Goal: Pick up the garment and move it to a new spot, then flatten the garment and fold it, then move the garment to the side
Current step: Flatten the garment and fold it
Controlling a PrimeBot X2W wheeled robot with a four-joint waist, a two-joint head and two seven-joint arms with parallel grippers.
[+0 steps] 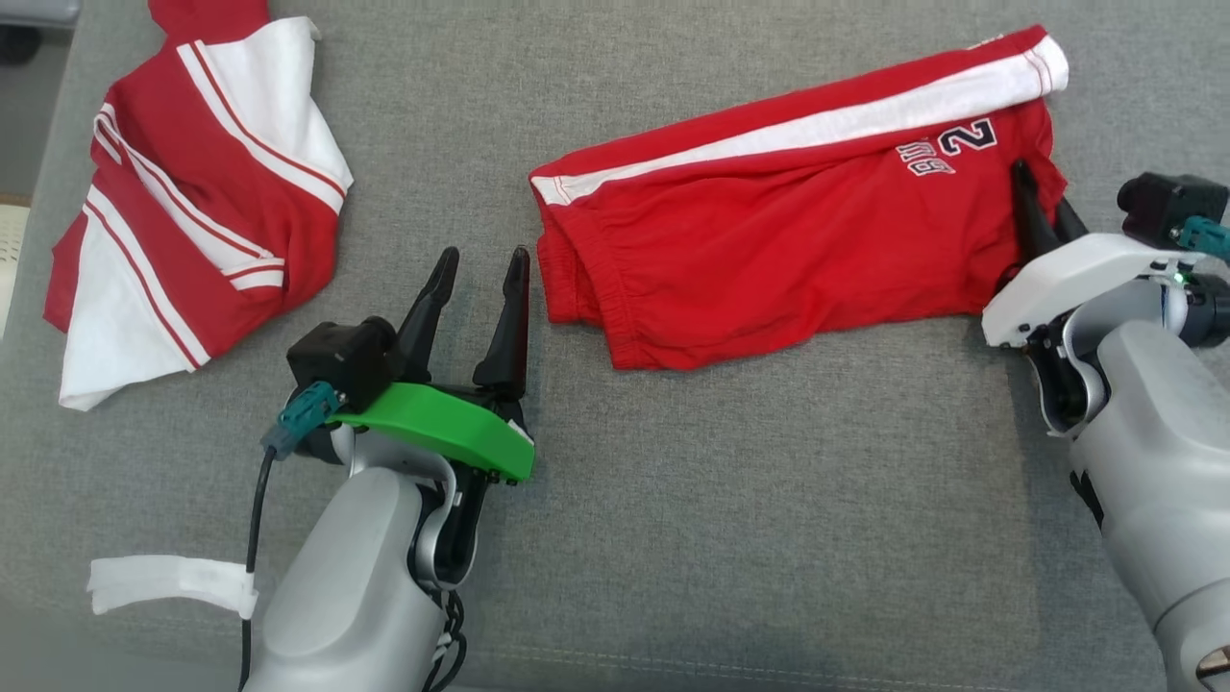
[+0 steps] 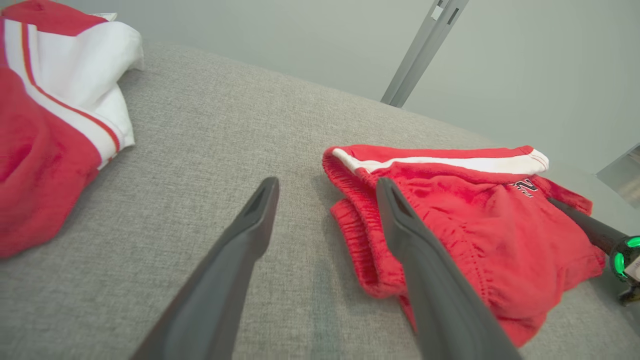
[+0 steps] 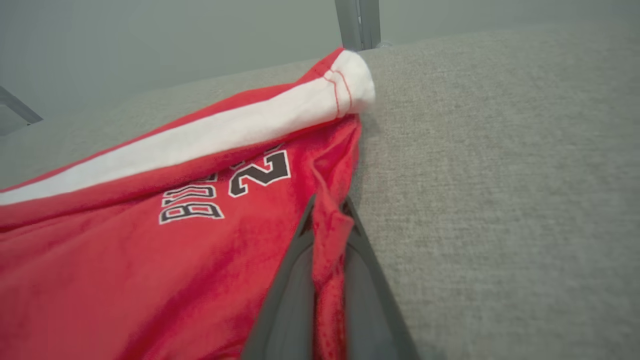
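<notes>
The garment (image 1: 769, 221) is a pair of red shorts with a white side stripe and dark lettering, lying folded on the grey surface at centre right. My right gripper (image 1: 1043, 207) is shut on the garment's right hem; in the right wrist view a fold of red cloth (image 3: 327, 240) is pinched between its dark fingers (image 3: 287, 295). My left gripper (image 1: 478, 269) stands open just left of the garment's waistband, nothing between its fingers. From the left wrist, the waistband (image 2: 360, 215) lies beside the right-hand finger (image 2: 415, 250).
A second red and white garment (image 1: 192, 192) lies crumpled at the far left. The grey fabric surface (image 1: 769, 500) stretches bare in front of the shorts. A metal post (image 2: 425, 50) rises behind the far edge.
</notes>
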